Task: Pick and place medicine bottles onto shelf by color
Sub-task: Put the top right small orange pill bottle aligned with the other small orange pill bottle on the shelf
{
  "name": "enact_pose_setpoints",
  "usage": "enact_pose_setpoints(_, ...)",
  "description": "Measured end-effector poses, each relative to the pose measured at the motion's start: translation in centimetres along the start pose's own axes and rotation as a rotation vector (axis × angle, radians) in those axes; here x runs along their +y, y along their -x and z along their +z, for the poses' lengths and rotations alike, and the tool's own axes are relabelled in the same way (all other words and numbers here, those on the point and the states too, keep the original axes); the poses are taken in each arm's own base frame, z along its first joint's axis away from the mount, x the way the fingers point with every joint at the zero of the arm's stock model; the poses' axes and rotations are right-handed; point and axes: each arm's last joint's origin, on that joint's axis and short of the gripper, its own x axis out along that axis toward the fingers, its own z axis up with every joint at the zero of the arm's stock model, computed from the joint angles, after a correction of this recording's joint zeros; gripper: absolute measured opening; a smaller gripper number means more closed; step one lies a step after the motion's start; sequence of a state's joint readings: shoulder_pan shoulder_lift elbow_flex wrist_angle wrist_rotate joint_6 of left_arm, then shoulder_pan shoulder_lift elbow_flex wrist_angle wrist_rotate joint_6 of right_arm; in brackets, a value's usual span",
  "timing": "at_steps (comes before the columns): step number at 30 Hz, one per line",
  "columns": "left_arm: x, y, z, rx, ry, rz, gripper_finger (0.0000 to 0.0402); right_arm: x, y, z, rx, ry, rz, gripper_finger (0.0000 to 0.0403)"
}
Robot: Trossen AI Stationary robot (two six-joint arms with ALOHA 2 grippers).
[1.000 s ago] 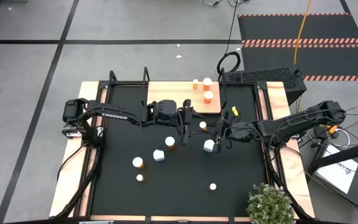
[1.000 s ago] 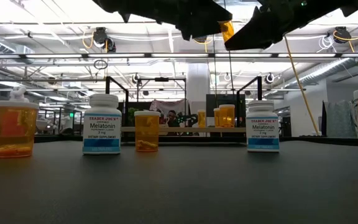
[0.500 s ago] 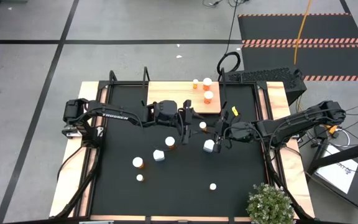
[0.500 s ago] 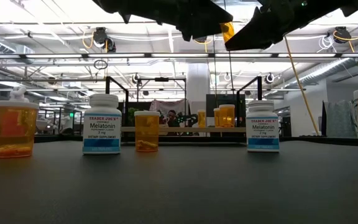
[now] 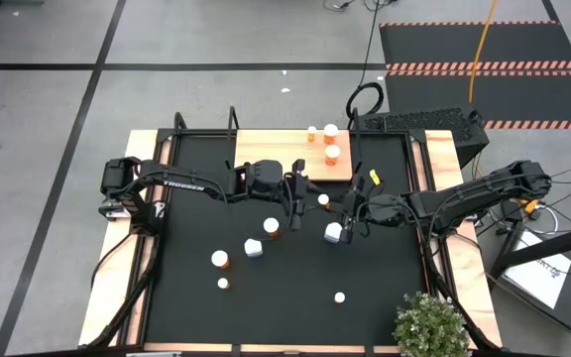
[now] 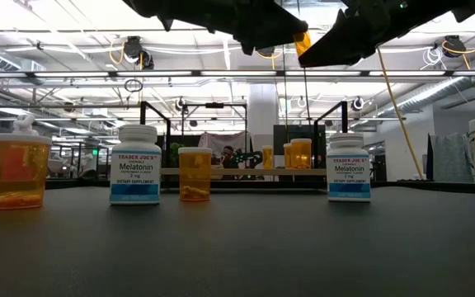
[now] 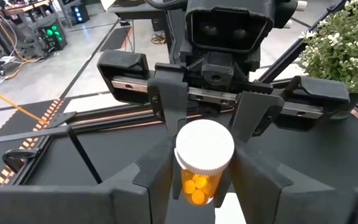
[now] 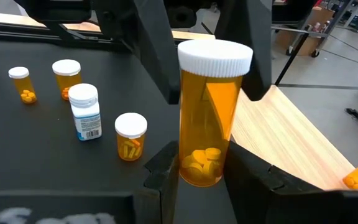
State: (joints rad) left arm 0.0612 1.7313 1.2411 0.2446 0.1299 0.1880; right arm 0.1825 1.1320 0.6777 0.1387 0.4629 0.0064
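An orange medicine bottle point(image 8: 209, 112) with a white cap stands upright in the air above the middle of the table, held between both arms. My right gripper point(image 8: 201, 167) is shut on it from the table's right. My left gripper point(image 7: 204, 171) is shut on it from the left. In the high view its cap point(image 5: 323, 200) shows between the two grippers. The shelf point(image 5: 276, 149) lies at the table's far side, with three orange bottles point(image 5: 327, 141) standing on its right part. My left gripper pinches the bottle's upper body just under the cap point(image 7: 194, 177) between its two fingers. They reach in about level from the table's left. The bottle stands upright, clear of the table. My right gripper pinches the bottle's lower body point(image 8: 197, 177) between its two fingers, which come about level from the table's right, below the other gripper's fingers point(image 8: 157, 56). The bottle is upright and lifted clear, cap up.
Loose bottles stand on the black mat: a white one point(image 5: 333, 233) under the right gripper, an orange one point(image 5: 272, 227), a white one point(image 5: 254, 247), an orange one point(image 5: 220, 259) and two small ones point(image 5: 223, 284) point(image 5: 340, 297). A potted plant point(image 5: 429, 322) is at the near right corner.
Both arms have kept still. In the low view my left gripper's fingers have stayed against the orange bottle, which has stayed where it was in my right gripper.
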Motion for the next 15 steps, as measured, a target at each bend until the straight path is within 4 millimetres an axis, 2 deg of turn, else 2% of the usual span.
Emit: enact_pose_setpoints(15,-0.04,0.01,-0.08,0.008,-0.012,-0.009,0.0121,0.0,0.0,0.01,-0.001,-0.001,0.0,0.0109)
